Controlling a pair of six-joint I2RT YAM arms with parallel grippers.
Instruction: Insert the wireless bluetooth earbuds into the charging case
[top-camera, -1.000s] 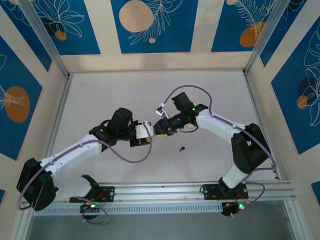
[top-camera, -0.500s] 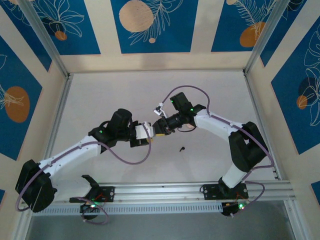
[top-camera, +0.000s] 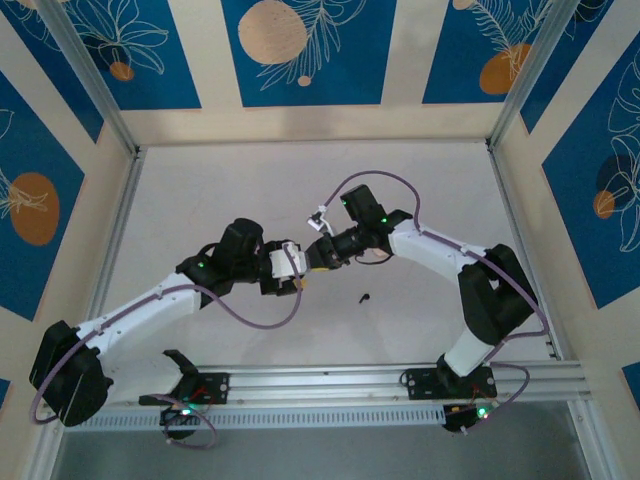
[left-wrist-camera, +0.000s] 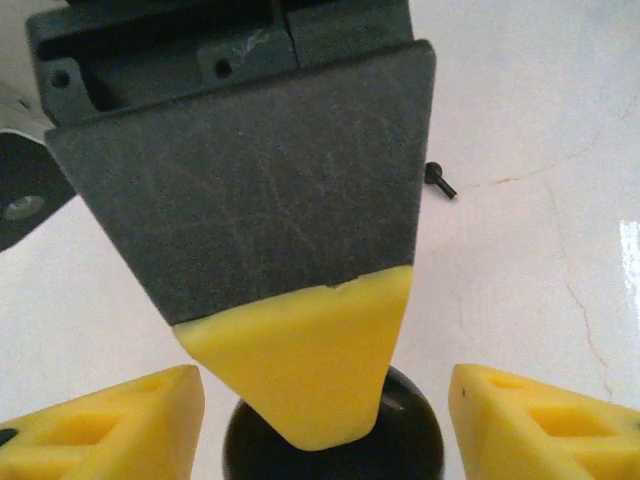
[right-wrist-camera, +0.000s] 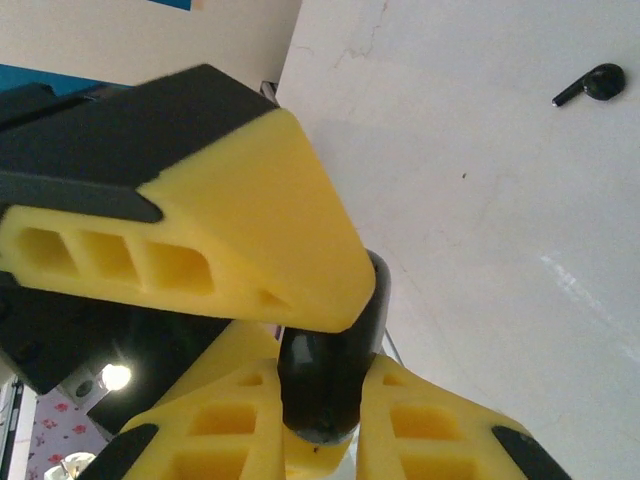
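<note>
Left end effector (top-camera: 296, 275): over the middle of the bench (top-camera: 220, 190), facing the right end effector (top-camera: 312, 258) tip to tip.
Left end effector, state: spread. In the left wrist view its 2 yellow fingers (left-wrist-camera: 110, 420) stand on either side of the charging case (left-wrist-camera: 415, 445), each with a narrow strip of bench showing between pad and case.
Left end effector, contact: in the right wrist view 1 left finger (right-wrist-camera: 250, 230) lies along the upper edge of the case; whether it touches cannot be told.
Right end effector (right-wrist-camera: 322, 400): pressed together on the charging case (right-wrist-camera: 322, 385). Its 2 yellow fingers (right-wrist-camera: 430, 440) pinch the black body from both sides.
Right finger, left wrist view: 1 black finger with a yellow tip (left-wrist-camera: 300, 370) reaches down from the top and overlaps the upper part of the case.
Charging case: black, round, glossy, held between the 2 end effectors.
Black earbud (top-camera: 364, 297): lies alone on the bench, near the right arm, apart from both end effectors and the case. Seen also at (left-wrist-camera: 440, 180) and (right-wrist-camera: 590, 83), stem flat on the surface.
</note>
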